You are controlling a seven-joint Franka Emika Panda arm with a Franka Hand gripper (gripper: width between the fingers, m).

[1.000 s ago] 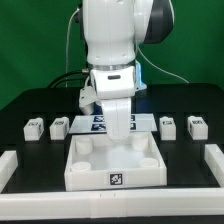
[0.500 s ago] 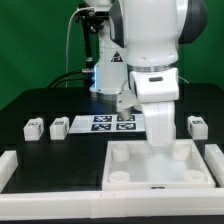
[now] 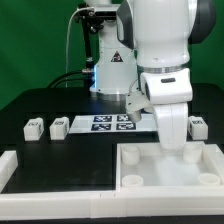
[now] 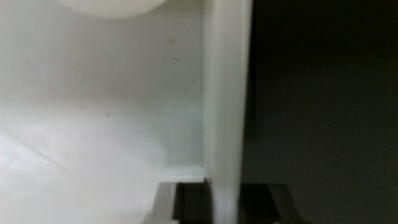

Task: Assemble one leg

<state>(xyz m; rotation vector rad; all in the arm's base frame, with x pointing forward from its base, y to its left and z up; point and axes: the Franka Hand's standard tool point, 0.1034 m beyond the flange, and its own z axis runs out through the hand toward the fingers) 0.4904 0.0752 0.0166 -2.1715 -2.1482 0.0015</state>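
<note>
**Gripper and nearest leg.** The gripper points straight down. In the wrist view its dark fingers press on either face of a thin white wall. It is therefore clamped on the rim of the tabletop, apparently the far rim, and holds no leg.

The tabletop lies flat on the counter, in front of the marker board and off toward the exterior view's right of it.

The nearest leg stands on the counter beyond the marker board's end on the exterior view's right. It is just behind the tabletop's far rim and apart from it. From the gripper it lies a short way back and toward the exterior view's right.

Two further legs sit side by side off the marker board's opposite end, well apart from the gripper.

The arm hides the spot next to the nearest leg, so a fourth cannot be confirmed. Each leg is too small to show its long axis, though a blank face is turned toward the exterior camera.

The coming move likely calls for letting go of the rim, then a short reach to the nearest leg.
</note>
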